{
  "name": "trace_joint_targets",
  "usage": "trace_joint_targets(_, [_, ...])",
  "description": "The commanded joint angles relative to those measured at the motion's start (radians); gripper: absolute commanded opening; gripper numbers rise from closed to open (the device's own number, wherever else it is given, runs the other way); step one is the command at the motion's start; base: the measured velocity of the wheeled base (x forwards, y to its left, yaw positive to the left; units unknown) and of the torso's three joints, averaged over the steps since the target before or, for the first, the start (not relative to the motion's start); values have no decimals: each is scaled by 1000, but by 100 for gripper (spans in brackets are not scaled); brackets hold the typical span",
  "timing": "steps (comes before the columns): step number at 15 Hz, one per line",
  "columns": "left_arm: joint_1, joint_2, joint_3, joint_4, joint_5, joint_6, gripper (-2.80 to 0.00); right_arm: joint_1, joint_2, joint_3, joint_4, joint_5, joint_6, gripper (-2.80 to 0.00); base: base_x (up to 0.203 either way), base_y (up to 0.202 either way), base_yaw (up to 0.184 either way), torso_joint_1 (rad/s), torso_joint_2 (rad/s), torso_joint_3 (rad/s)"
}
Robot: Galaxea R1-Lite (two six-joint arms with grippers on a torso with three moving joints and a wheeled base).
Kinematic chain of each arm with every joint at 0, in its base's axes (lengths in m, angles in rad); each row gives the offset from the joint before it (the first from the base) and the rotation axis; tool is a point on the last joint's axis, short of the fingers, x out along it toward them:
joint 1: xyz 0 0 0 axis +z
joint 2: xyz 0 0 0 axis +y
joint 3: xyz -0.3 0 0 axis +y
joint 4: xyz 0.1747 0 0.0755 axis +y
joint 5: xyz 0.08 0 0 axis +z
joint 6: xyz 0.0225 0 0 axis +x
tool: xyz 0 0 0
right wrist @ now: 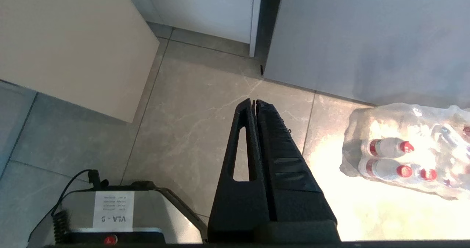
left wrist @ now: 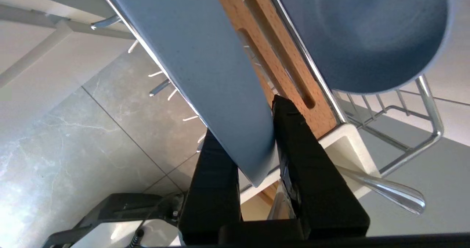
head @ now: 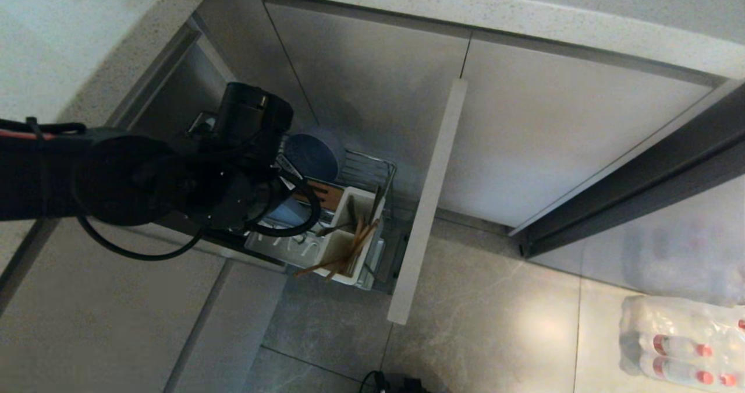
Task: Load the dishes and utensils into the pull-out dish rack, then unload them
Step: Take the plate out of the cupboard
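Note:
The pull-out dish rack [head: 381,169] stands drawn out from the cabinet, behind its beige front panel [head: 430,201]. The dusty-blue plate [left wrist: 198,57] stands on edge beside the slotted wooden strip [left wrist: 279,68]. My left gripper [left wrist: 245,117] is shut on the plate's rim, one finger on each face. The blue bowl [left wrist: 367,31] lies tipped on the wire at the rack's back, apart from the gripper. In the white caddy [head: 361,206] stand the chopsticks [head: 349,247] and the fork [left wrist: 389,193]. My right gripper [right wrist: 254,101] hangs shut and empty over the floor.
A wrapped pack of water bottles [head: 681,340] lies on the tiled floor to the right. Closed cabinet doors [head: 570,125] run under the countertop [head: 524,14]. My own base [right wrist: 110,211] sits below the right arm.

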Motion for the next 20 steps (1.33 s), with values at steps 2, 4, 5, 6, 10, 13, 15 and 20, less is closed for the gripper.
trace_joint_targets(2, [-3,-23,-3,2,4,-5,-280,0,0,0,0,0,0,-280,0,0,0,0,0,0])
trace_joint_targets(4, [-13,-48,-5,4,4,-4,-280,0,1,0,0,0,0,-280,0,0,0,0,0,0])
trace_joint_targets(5, [-26,-74,-5,4,4,-3,-280,0,2,0,0,0,0,-280,0,0,0,0,0,0])
trace_joint_targets(6, [-43,-100,-5,5,4,-1,-280,0,1,0,0,0,0,-280,0,0,0,0,0,0])
trace_joint_targets(10, [-104,-224,-17,6,-1,39,-280,0,1,0,0,0,0,-280,0,0,0,0,0,0])
trace_joint_targets(13, [-161,-285,-38,20,-10,43,-280,0,1,0,0,0,0,-280,0,0,0,0,0,0])
trace_joint_targets(15, [-206,-309,-49,40,-11,40,-280,0,2,0,0,0,0,-280,0,0,0,0,0,0])
trace_joint_targets(20, [-300,-379,-24,46,-134,38,-280,0,1,0,0,0,0,-280,0,0,0,0,0,0])
